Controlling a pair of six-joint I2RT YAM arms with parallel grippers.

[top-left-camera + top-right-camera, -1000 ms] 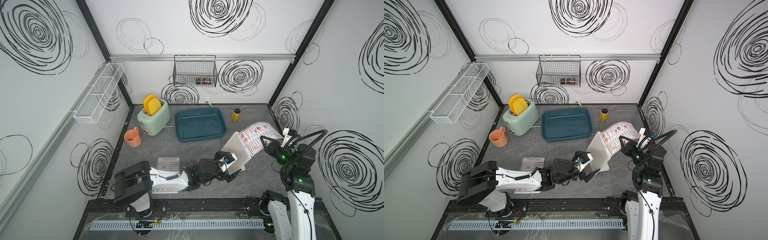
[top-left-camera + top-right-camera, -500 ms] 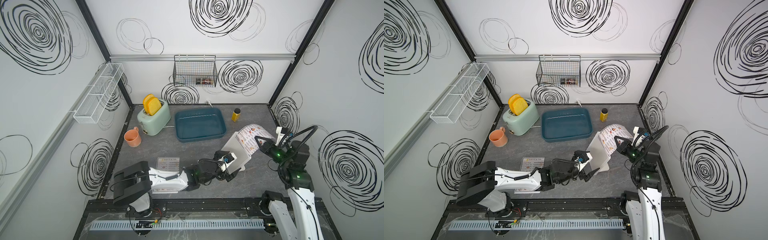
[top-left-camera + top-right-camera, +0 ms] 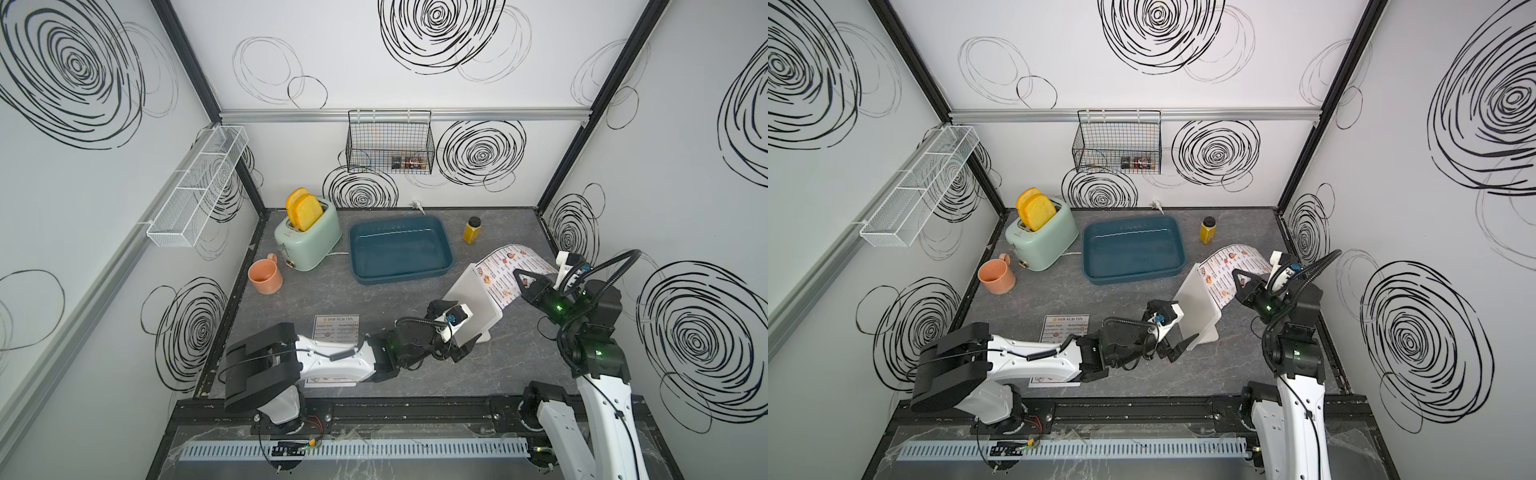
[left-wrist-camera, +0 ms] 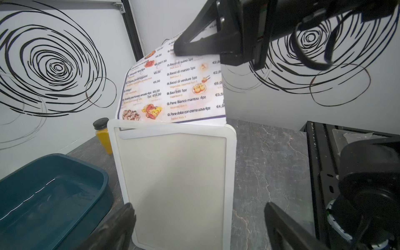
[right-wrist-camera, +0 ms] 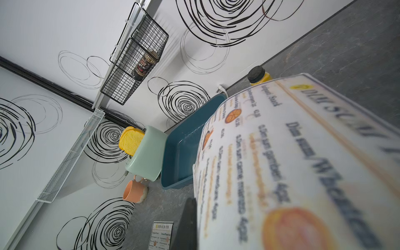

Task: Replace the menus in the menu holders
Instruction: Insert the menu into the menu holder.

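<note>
R gripper [image 3: 519, 276] clenched on menu [image 3: 505, 264], nudged ~10 o'clock, sheet bowed more; L gripper [image 3: 455, 328] released astride menu holder [image 3: 471, 299]; open tabletop [image 3: 528, 365] at 5 o'clock.

Lab robot test cell with kitchen props. White swirl-printed panels [image 3: 291, 166] enclose the grey tabletop [image 3: 374, 303]. Toaster [image 3: 309, 239] at 11 o'clock, arm rail [image 3: 415, 411] at 6 o'clock.

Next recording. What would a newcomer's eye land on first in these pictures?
The curled menu, arching out of the top of the white menu holder on the right side of the table, pinched by the right claw. Next, the left claw, open astride the holder's lower part, and a second menu lying flat under the left arm near the front edge.
</note>
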